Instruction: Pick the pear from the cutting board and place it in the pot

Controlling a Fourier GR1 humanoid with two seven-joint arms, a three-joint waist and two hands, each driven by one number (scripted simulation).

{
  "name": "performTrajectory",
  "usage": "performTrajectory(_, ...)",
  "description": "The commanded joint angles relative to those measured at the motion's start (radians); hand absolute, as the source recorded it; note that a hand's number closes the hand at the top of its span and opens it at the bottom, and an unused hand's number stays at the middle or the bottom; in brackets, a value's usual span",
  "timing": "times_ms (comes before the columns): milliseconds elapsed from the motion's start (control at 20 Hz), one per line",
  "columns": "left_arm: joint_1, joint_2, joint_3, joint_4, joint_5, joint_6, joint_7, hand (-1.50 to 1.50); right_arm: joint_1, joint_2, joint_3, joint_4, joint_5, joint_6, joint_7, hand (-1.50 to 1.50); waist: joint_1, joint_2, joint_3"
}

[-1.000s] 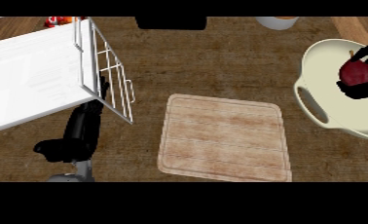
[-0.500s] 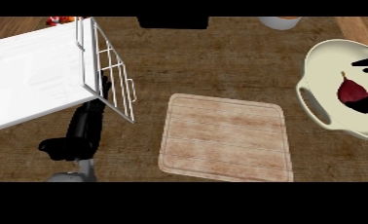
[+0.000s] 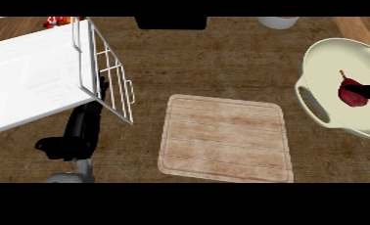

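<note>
- The pear (image 3: pixel 352 93), dark red with a thin stem pointing up toward 11 o'clock, lies inside the pot (image 3: pixel 318 72), at about 3 o'clock in the view.
- The pot is cream-coloured, with a slot handle on its rim facing 8 o'clock; the view's right edge cuts it off.
- A small black part of the right robot hand (image 3: pixel 363 91) shows at the right edge, touching or just beside the pear; I cannot tell whether its fingers are wide or narrow.
- The left robot hand (image 3: pixel 70 143) is at 8 o'clock, black, above its grey forearm; its fingers look relaxed and hold nothing, and part of it lies under the rack's edge.
- The cutting board (image 3: pixel 225 138), pale wood with rounded corners, sits at 6 o'clock on the table (image 3: pixel 217 62) with nothing on it.
- A white wire rack with a white tray (image 3: pixel 43 77) fills 9 to 10 o'clock, tilted.
- A grey-white round vessel (image 3: pixel 278 22) is cut off at 1 o'clock, and a black block (image 3: pixel 171 22) at 12 o'clock.
- Something small and red (image 3: pixel 54 21) shows at 11 o'clock, too small to tell.
</note>
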Motion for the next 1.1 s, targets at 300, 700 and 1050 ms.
performTrajectory(300,0.003,-0.006,-0.008,-0.016,0.009,-0.017,-0.008,0.0,0.014,-0.156,-0.169,0.127,-0.173,0.126,-0.047,-1.5,0.026,0.011,0.001)
performTrajectory(700,0.006,-0.005,-0.027,-0.041,-0.009,-0.016,0.013,0.0,0.081,-0.233,-0.236,0.145,-0.244,0.195,-0.14,-1.5,0.033,0.013,0.005)
performTrajectory(1050,0.004,-0.028,-0.021,-0.008,-0.007,-0.003,-0.012,0.0,0.136,-0.249,-0.236,0.158,-0.249,0.224,-0.195,-1.5,0.027,0.012,0.004)
